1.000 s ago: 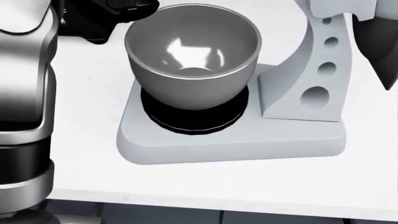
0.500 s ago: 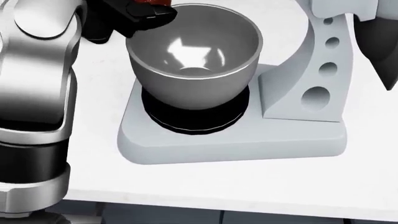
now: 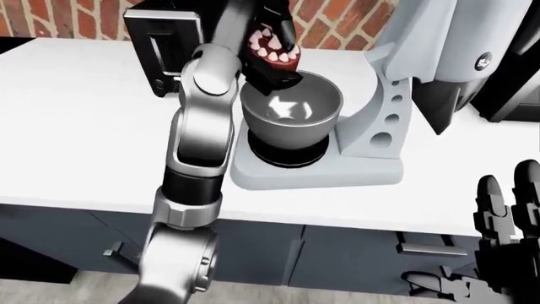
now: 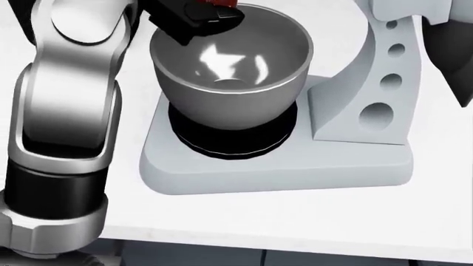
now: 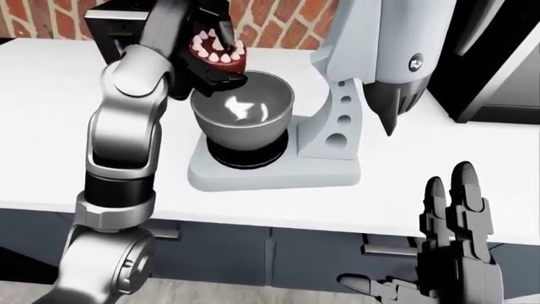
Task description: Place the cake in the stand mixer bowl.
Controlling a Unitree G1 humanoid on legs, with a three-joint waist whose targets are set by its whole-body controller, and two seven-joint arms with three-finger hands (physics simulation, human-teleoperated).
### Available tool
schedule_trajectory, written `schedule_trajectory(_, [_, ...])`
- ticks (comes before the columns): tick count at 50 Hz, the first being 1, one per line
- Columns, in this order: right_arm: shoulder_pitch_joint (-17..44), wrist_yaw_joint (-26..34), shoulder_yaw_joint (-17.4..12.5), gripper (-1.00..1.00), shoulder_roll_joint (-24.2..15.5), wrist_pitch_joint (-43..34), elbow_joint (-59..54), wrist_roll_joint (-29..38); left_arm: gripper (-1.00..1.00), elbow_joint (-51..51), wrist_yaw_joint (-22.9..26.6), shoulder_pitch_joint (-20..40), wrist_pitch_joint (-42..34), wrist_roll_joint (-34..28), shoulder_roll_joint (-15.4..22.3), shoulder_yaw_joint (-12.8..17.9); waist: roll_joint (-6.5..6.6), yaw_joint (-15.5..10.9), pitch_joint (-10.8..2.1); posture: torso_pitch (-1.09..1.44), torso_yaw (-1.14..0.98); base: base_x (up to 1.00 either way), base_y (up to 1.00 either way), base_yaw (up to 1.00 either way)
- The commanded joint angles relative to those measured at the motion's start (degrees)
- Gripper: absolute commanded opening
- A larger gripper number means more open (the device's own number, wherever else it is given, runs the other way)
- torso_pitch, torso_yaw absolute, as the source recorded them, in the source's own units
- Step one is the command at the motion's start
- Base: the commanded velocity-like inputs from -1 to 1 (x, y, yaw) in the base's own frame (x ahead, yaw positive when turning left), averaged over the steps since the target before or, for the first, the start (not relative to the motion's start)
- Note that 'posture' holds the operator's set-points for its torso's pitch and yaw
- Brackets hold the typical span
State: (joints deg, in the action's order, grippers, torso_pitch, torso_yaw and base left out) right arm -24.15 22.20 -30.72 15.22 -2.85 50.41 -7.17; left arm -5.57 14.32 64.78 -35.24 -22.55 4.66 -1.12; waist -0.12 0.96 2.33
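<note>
The stand mixer (image 3: 405, 76) stands on the white counter (image 3: 76, 133) with its steel bowl (image 3: 292, 114) on the base. The bowl (image 4: 230, 72) is empty inside. My left hand (image 3: 271, 54) is shut on the cake (image 3: 271, 47), a dark round with red and white trim, and holds it tilted just above the bowl's upper left rim. In the head view only a red edge of the cake (image 4: 214, 3) shows at the top. My right hand (image 5: 451, 253) is open, low at the right, below the counter edge.
A black appliance (image 3: 164, 44) stands on the counter left of the mixer, against the brick wall. Another dark appliance (image 3: 514, 76) sits at the right edge. Dark cabinet fronts (image 3: 337, 253) run under the counter. The mixer head (image 5: 384, 44) hangs right of the bowl.
My left arm has swung right and forward in the head view, bringing the hand and cake from beside the bowl's left rim to over it. The mixer and bowl have not moved.
</note>
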Motion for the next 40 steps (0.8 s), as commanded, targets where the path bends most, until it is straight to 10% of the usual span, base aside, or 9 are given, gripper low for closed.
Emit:
schedule_trajectory(1, [0.1, 0.2, -0.2, 1.00, -0.1, 1.8, 2.3, -0.7, -1.00, 2.1, -0.7, 2.2, 1.8, -0.6, 0.0, 0.4, -0.17, 0.0, -1.23, 0.00, 0.00, 0.00, 0.00, 0.00])
schedule_trajectory(36, [-0.2, 3.7, -4.3, 1.00, 2.1, 1.8, 3.7, -3.3, -1.00, -0.6, -0.6, 4.1, 2.7, -3.3, -3.5, -0.9, -0.36, 0.0, -1.21, 0.00, 0.00, 0.00, 0.00, 0.00])
schedule_trajectory(38, [-0.2, 3.7, -4.3, 1.00, 2.1, 1.7, 3.7, -3.3, -0.87, -0.7, -0.6, 4.2, 2.7, -3.5, -3.5, -0.9, -0.37, 0.1, -1.21, 0.00, 0.00, 0.00, 0.00, 0.00])
schedule_trajectory(40, [-0.1, 3.7, -4.3, 1.00, 2.1, 1.8, 3.6, -3.3, -0.27, -1.0, -0.6, 4.0, 3.0, -3.9, -3.4, -1.0, -0.36, 0.1, -1.20, 0.00, 0.00, 0.00, 0.00, 0.00])
